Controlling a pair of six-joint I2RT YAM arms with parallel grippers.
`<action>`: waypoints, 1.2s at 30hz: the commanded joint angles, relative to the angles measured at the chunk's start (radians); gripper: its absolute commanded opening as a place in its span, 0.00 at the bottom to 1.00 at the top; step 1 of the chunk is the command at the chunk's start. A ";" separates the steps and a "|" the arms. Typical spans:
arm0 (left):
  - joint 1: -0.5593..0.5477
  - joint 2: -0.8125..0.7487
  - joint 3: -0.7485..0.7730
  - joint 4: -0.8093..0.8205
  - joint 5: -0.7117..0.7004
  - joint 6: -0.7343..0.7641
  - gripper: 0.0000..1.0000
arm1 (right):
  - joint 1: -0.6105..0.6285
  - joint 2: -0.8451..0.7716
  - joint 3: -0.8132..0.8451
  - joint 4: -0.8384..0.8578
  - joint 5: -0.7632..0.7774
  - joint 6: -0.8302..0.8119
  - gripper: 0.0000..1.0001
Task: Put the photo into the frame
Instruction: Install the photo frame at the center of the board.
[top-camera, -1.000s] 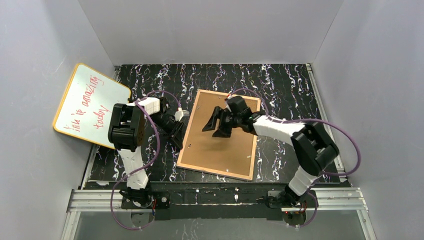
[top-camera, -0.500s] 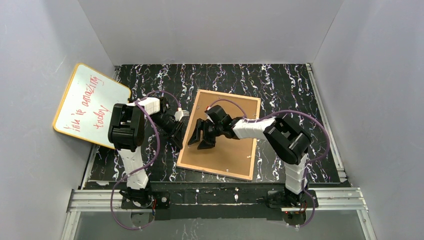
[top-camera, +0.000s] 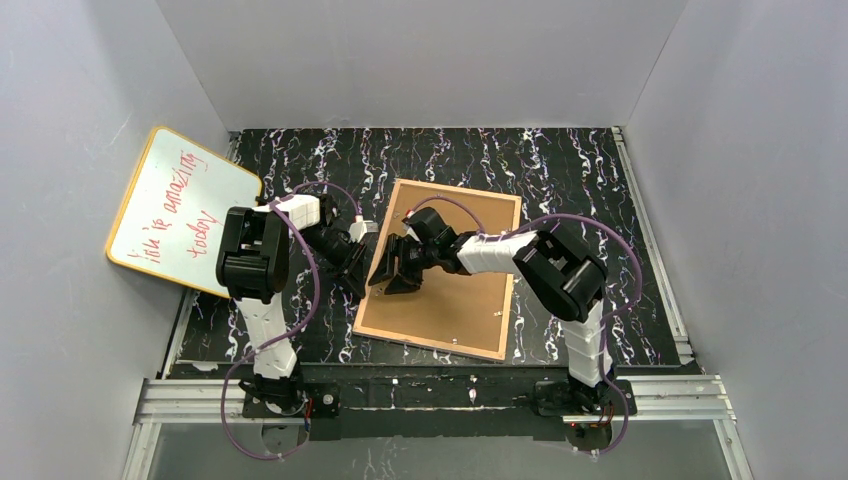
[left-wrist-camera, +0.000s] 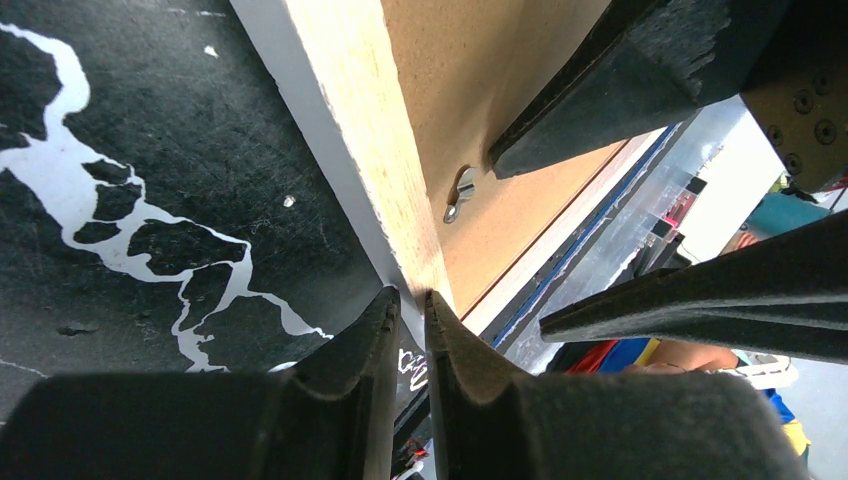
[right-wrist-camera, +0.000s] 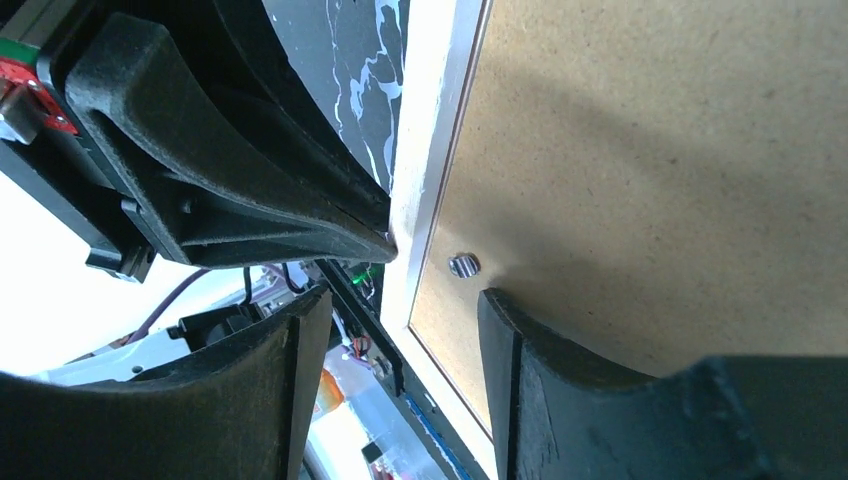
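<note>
Light tan wood frame (left-wrist-camera: 370, 130), brown backing board (top-camera: 455, 300), black white-veined table (top-camera: 560, 170), orange-rimmed whiteboard (top-camera: 180, 210), red handwriting

frame (left-wrist-camera: 370, 150) mostly beyond wrist views' edges

Bright even light, soft shadows, sharp top view, wrist views blown-out at edges, left pincer (left-wrist-camera: 410, 300) blurred.

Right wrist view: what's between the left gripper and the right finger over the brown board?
The pale wood rail of the thin rectangular frame, then a small silver metal tab on the brown backing board, per right wrist view.
</note>
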 joint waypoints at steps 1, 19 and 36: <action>0.000 0.013 -0.010 0.019 -0.051 0.021 0.13 | 0.007 0.035 0.042 0.026 0.003 0.016 0.64; -0.001 -0.002 -0.020 0.027 -0.057 0.027 0.12 | 0.014 0.098 0.114 0.041 0.021 0.050 0.55; -0.001 -0.011 -0.017 0.024 -0.063 0.032 0.11 | 0.019 0.097 0.128 0.029 0.013 0.037 0.53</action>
